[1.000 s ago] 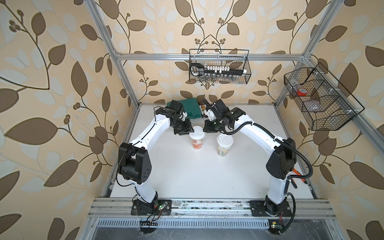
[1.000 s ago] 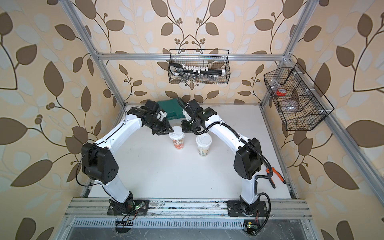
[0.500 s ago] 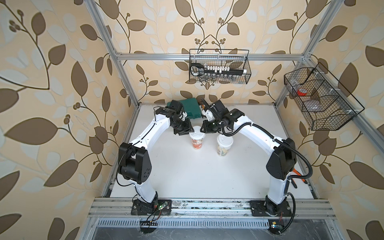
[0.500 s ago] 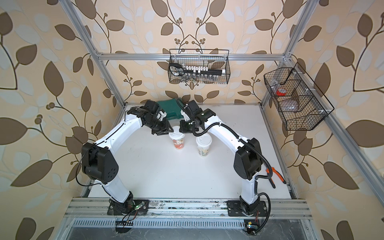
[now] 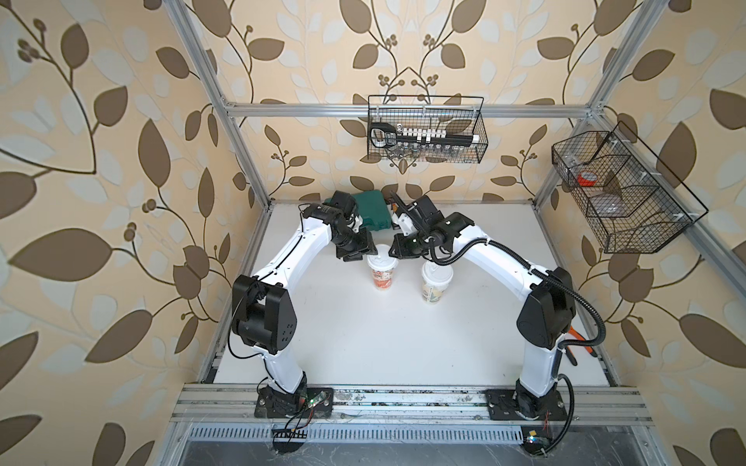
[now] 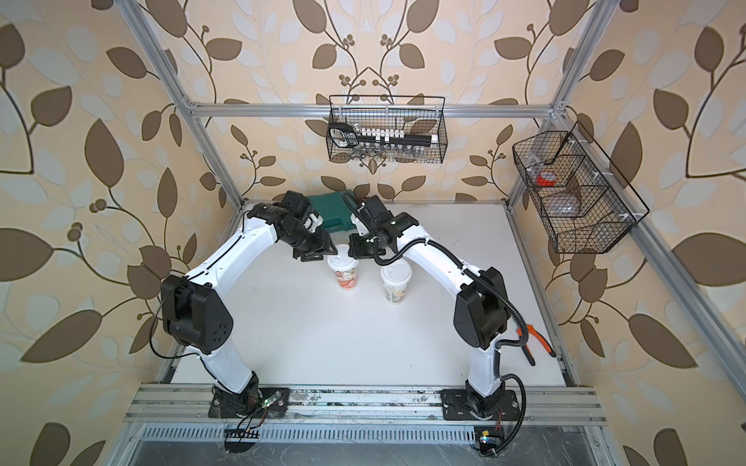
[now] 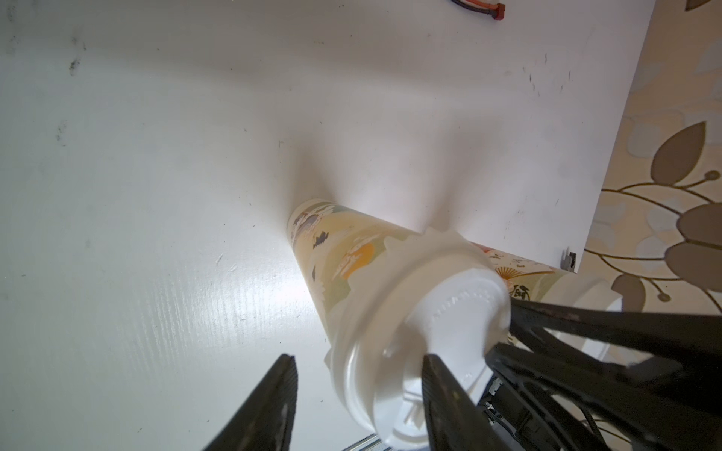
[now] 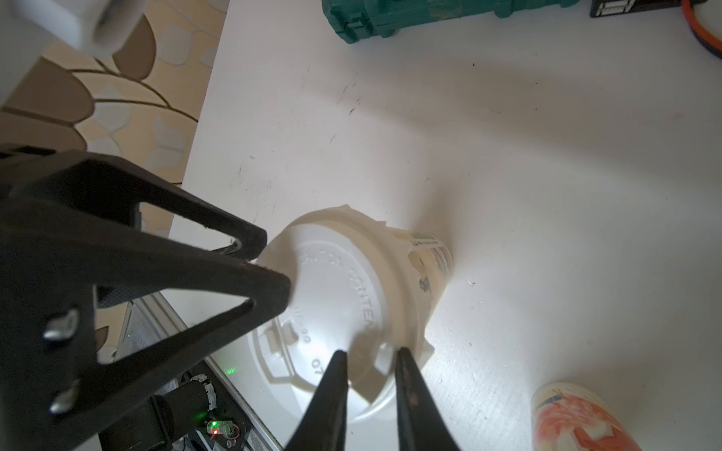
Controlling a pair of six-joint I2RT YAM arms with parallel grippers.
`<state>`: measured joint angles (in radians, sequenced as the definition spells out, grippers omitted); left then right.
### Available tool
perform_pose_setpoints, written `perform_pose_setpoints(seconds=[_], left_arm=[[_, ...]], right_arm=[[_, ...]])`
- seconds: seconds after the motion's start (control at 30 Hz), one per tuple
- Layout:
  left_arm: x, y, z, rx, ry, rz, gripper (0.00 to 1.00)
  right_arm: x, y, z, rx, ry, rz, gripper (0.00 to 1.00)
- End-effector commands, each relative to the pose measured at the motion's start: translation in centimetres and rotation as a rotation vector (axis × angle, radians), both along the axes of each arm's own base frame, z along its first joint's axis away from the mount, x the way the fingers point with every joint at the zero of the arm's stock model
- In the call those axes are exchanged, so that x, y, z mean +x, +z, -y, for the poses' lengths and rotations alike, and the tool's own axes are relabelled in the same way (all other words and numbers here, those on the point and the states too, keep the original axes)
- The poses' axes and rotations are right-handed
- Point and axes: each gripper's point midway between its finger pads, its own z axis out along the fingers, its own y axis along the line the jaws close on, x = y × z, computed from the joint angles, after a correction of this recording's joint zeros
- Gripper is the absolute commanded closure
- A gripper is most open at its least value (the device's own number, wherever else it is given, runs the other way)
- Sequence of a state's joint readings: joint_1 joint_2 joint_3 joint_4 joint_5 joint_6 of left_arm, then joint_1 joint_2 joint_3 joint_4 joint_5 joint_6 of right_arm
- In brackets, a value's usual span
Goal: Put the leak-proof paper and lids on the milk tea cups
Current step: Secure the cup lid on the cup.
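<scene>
Paper (image 7: 426,240): crinkled whitish skirt sticking out from under the lid (image 8: 340,296) of the red cup (image 5: 382,278); its jagged edge also shows in the right wrist view (image 8: 351,213).
Red cup: upright on the table (image 5: 363,343), towards the back, lidded, between the two grippers in both top views (image 6: 346,279).
Green cup (image 5: 434,288): upright, just beside the red cup on its right and slightly nearer the front, not touching it; lidded; whether paper sits under that lid cannot be made out.
Left gripper (image 7: 357,357): fingers spread wide, pinching nothing; one finger crosses the lid's edge, the other stands off the cup's side over bare table.
Right gripper (image 8: 371,352): fingers a narrow gap apart, tips over the lid's rim opposite the left gripper, with a raised bit of lid between them; whether they pinch it cannot be told.
Case (image 5: 371,210): teal, lying on the table by the back wall, behind both grippers.
Basket (image 5: 426,137): wire, hung on the back rail; a second one (image 5: 625,193) hangs on the right wall.
Pliers (image 6: 537,343): orange-handled, at the table's right edge near the right arm.
</scene>
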<state>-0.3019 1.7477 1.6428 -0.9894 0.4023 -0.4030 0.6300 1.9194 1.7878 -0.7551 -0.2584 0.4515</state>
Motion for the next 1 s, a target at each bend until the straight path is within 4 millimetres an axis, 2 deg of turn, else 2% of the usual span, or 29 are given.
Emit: perform_pose_setpoints(seconds=[0.0,0.27,0.47,0.77,0.97], left_arm=[[0.2,1.7,0.1,0.01,-0.012,0.038,0.45],[0.8,2.3,0.2,0.003,-0.021,0.068,0.46],[1.4,2.1,0.8,-0.007,-0.067,0.091,0.5],[1.1,1.5,1.2,-0.017,-0.132,0.107,0.5],[0.9,1.0,1.2,-0.018,-0.136,0.091,0.5]], right_arm=[[-0.5,-1.2,0.2,-0.028,0.01,-0.024,0.76],[-0.2,1.6,0.3,-0.001,-0.003,0.03,0.72],[-0.5,2.5,0.9,0.009,-0.035,0.04,0.68],[-1.1,3.0,2.2,0.057,-0.153,0.034,0.67],[-1.6,2.3,2.7,0.127,-0.254,-0.009,0.69]])
